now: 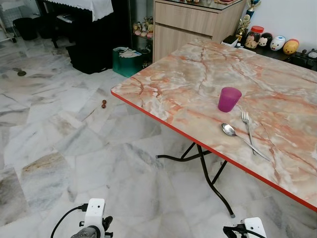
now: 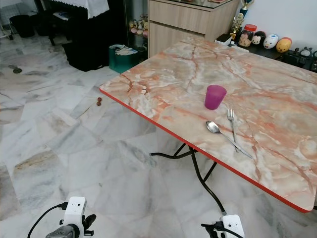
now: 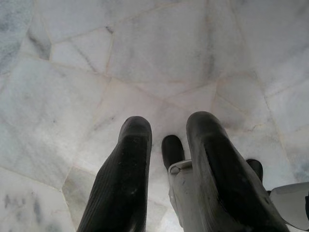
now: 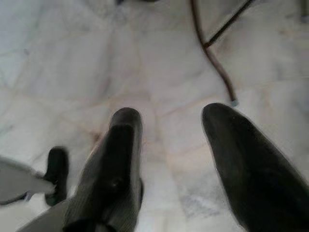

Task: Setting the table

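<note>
The marble-patterned folding table (image 1: 198, 79) fills the right. Near its red near edge stand a purple cup (image 1: 229, 99), then a fork (image 1: 248, 130) beside a spoon (image 1: 241, 137), laid as one setting. Left gripper (image 3: 166, 140) and right gripper (image 4: 169, 130) hang spread, empty, over floor.

At the lower left of your head view sits the left arm's white boxy wrist housing (image 1: 94, 212) with a looping black cable (image 1: 62, 220); a matching white housing (image 1: 255, 227) shows at lower right. Your left pincer (image 3: 166, 130) has two long, rounded, matte black fingers (image 3: 128, 179); the right pincer (image 4: 169, 121) looks alike.
</note>
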`<state>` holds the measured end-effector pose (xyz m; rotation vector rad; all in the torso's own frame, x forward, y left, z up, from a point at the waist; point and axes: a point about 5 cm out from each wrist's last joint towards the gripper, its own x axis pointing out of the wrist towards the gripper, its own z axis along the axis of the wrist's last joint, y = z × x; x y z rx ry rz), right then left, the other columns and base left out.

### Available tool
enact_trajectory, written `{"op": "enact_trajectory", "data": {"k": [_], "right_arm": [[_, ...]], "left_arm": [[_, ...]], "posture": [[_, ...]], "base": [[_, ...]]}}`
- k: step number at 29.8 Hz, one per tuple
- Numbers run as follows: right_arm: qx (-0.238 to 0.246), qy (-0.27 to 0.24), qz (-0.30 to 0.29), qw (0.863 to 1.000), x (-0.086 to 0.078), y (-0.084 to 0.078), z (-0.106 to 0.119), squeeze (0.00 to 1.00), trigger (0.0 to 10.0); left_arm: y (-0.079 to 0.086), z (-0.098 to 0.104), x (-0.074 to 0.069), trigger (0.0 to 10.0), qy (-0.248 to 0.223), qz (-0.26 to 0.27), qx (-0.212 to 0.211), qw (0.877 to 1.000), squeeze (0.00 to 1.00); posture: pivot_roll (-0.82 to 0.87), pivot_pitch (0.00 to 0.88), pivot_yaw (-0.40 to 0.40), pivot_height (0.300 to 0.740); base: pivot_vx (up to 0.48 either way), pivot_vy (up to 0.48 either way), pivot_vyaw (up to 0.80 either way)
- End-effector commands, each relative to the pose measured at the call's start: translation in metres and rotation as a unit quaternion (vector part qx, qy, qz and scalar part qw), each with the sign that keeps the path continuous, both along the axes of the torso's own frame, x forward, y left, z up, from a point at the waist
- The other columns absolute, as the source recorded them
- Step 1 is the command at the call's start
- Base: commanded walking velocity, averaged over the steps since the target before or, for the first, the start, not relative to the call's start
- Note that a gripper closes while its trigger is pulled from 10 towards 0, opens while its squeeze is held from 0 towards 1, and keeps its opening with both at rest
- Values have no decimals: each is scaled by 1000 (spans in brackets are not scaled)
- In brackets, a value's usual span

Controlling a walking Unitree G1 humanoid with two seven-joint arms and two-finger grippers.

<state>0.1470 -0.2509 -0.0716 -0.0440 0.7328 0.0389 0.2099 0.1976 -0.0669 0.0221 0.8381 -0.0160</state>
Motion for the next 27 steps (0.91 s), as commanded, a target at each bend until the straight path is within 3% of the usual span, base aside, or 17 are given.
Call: {"op": "enact_trajectory", "data": {"k": [1, 7, 10, 12, 20, 23, 27], "right_arm": [[-37, -23, -37, 998, 1, -8, 4, 0, 10000], [-27, -32, -53, 998, 1, -8, 5, 0, 10000], [-25, -192, -2, 981, 6, 46, 53, 0, 10000], [-23, -223, -6, 975, 5, 57, 71, 0, 10000], [-16, -265, -13, 964, 5, 65, 104, 0, 10000], [-22, -252, -20, 967, 2, 70, 121, 0, 10000], [-44, -271, -38, 961, 15, 52, 132, 0, 10000]], "left_arm": [[3, -3, -5, 10000, 14, 2, 6, 1000, 0], [3, -2, -4, 10000, 13, 3, 7, 1000, 0], [3, -2, -3, 10000, 12, 2, 6, 1000, 0], [3, -2, -3, 10000, 11, 1, 6, 1000, 0], [2, -1, -1, 10000, 10, -1, 7, 1000, 0], [2, -1, -1, 10000, 10, -2, 6, 1000, 0], [1, -1, 0, 10000, 9, -1, 6, 1000, 0]], "posture": [[9, 0, -41, 727], [4, 0, -37, 727], [4, 0, -39, 727], [1, 0, -38, 727], [-8, 0, -36, 727], [-8, 0, -36, 727], [-9, 0, -35, 727]], "base": [[0, 0, 0], [0, 0, 0], [0, 0, 0], [0, 0, 0], [0, 0, 0], [0, 0, 0], [0, 0, 0]]}}
